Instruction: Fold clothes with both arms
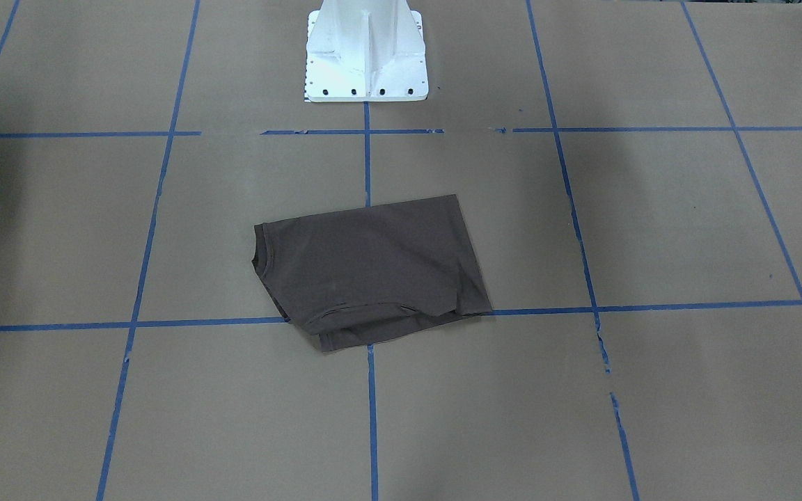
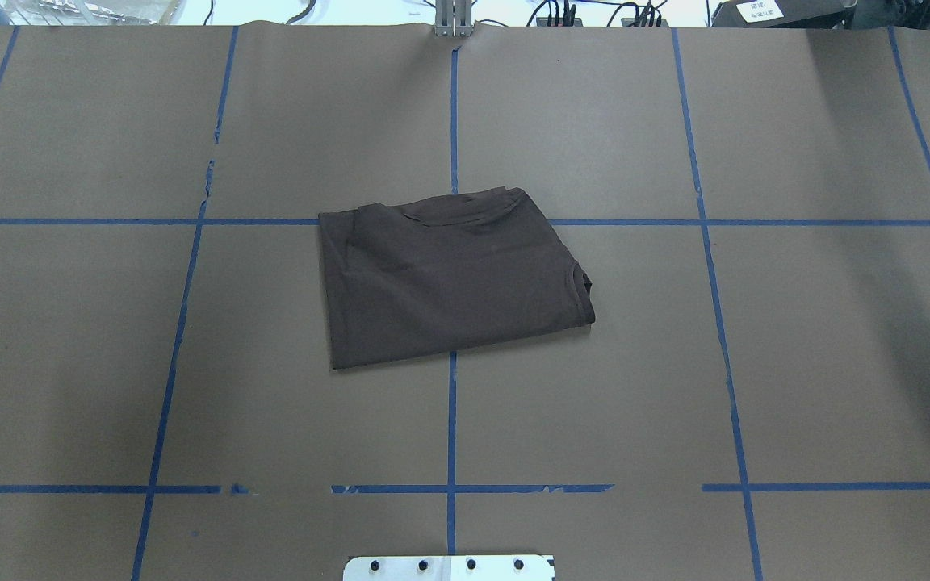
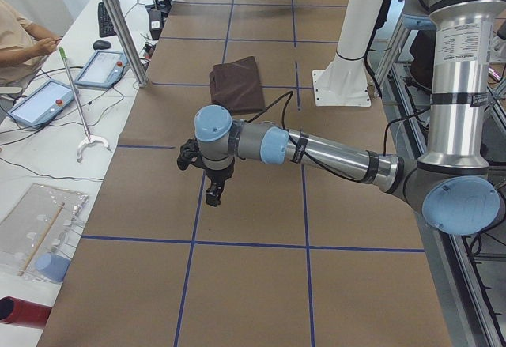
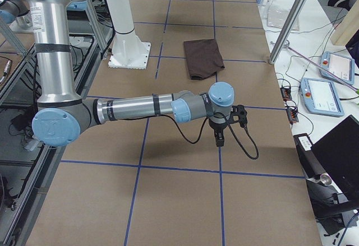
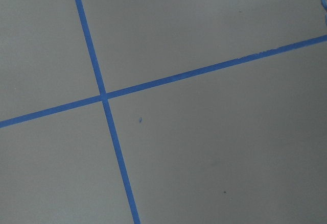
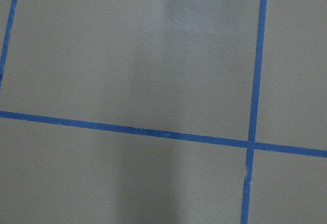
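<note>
From the table's left end, the left arm (image 3: 332, 153) is the big one close up. It reaches out over the brown table (image 3: 253, 284). The left gripper (image 3: 212, 198) hangs at its end and points down, well above the table. It is too small here to tell whether its fingers are apart or together. The left wrist camera sees only bare table and two blue tape lines (image 5: 103, 97) that cross.

Farther along the table lies the T-shirt (image 3: 237, 84). It is well apart from the left gripper and not touching it.

From the other end, the right arm (image 4: 140, 108) is the big one close up. The right gripper (image 4: 219, 140) also points down over the table, and again I cannot tell how wide it is. The shirt (image 4: 203, 57) lies farther off, well apart from it.

From above, the shirt (image 2: 449, 278) sits in the middle of the table, folded into a rough block shape. It lies flat across the middle tape line, with its round collar on the robot's right side. Neither gripper touches it. From the front, the white pedestal (image 1: 366, 56) stands behind the shirt (image 1: 373, 268).
</note>
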`<state>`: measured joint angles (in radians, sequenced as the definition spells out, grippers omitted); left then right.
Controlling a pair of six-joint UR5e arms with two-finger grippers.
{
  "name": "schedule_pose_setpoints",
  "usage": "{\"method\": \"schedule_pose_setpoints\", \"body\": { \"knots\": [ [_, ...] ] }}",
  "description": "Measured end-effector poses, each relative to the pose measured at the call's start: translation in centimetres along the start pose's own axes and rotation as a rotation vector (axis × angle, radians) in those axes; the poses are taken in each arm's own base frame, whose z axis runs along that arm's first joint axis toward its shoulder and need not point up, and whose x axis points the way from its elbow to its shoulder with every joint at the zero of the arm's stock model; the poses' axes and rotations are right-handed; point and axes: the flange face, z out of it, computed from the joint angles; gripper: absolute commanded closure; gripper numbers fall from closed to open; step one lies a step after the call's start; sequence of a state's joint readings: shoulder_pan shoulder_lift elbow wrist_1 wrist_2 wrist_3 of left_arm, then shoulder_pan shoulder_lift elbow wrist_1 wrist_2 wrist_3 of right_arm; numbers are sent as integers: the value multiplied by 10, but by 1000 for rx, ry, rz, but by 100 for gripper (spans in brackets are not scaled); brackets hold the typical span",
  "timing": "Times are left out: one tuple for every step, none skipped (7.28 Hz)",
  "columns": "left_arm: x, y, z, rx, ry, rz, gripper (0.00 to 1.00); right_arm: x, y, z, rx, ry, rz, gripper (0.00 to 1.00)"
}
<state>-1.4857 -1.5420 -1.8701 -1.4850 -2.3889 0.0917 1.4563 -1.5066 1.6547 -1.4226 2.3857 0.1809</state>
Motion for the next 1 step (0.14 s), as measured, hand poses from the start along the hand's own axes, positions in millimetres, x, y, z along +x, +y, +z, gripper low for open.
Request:
{"method": "schedule_pose_setpoints", "body": {
  "knots": [
    [8,1,-8,15,-2,15,0,-3,-2,-2,5,-1,-6,0]
  ]
}}
